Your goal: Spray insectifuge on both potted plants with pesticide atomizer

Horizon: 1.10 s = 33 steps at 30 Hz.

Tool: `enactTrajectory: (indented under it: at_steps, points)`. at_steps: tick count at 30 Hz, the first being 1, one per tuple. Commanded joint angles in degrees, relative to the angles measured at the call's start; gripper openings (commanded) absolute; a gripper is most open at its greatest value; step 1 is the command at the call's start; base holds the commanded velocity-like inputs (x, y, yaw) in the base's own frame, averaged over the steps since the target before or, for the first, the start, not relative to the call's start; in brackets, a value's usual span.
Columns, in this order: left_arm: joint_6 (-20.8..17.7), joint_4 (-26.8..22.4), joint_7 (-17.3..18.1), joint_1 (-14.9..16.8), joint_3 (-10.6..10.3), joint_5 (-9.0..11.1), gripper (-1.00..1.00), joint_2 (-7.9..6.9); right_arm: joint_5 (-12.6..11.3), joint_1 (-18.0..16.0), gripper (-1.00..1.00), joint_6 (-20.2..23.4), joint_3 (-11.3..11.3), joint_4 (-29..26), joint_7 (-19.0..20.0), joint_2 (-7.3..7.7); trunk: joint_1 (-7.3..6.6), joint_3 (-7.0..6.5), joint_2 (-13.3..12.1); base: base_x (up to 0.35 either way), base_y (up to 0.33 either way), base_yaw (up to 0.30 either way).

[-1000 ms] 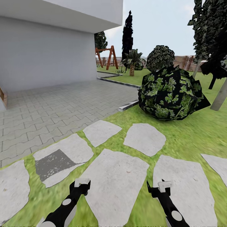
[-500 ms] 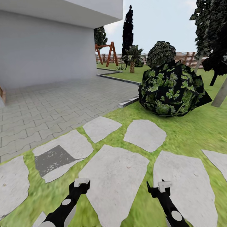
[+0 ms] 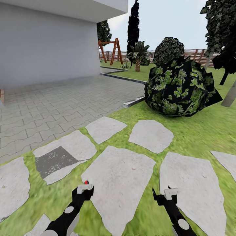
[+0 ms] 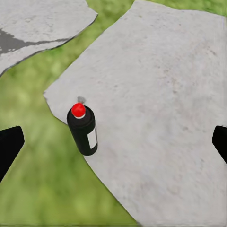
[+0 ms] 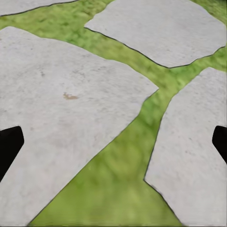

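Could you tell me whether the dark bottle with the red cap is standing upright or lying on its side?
Upright: the dark bottle with the red cap stands on its base at the edge of a grey paving stone, cap uppermost, beside the grass.

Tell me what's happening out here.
The robot stands on a stepping-stone path in a garden, arms held low. The left gripper is open above a dark bottle with a red cap, probably the pesticide atomizer, upright at a stone's edge and not yet grasped. The right gripper is open over stone and grass. A big leafy bush is ahead.
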State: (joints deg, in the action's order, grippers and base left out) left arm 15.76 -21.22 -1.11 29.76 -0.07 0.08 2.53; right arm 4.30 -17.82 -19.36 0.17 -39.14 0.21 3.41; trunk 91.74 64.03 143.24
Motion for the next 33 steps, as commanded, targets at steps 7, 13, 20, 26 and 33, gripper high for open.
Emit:
enactTrajectory:
  at_steps: [7,13,20,26,33]
  points:
    - [0.23,0.04,-0.12,0.03,-0.10,0.00,1.00,0.02,0.36,-0.03,1.00,-0.15,0.03,0.03,-0.03,0.02,0.16,2.25,0.12,0.000,0.000,0.000]
    - [0.23,0.04,-0.10,0.03,-0.10,0.00,1.00,0.02,0.39,-0.03,1.00,-0.17,0.01,0.03,-0.02,0.02,0.32,4.12,0.20,0.000,0.000,0.000]
    - [2.33,0.12,-0.12,-0.05,0.13,0.11,1.00,-0.06,0.42,-0.03,1.00,-0.16,0.12,0.11,-0.02,0.02,0.50,6.31,0.29,0.000,0.000,0.002]
    - [2.72,0.12,-0.12,-0.05,0.31,0.17,1.00,-0.07,0.43,-0.03,1.00,-0.20,0.10,0.11,-0.03,0.02,0.65,8.15,0.37,0.000,0.000,0.097]
    - [2.78,0.12,-0.12,-0.05,0.41,0.25,1.00,-0.07,0.43,-0.03,1.00,-0.22,0.10,0.11,-0.03,0.02,0.83,10.23,0.46,0.000,0.000,0.159]
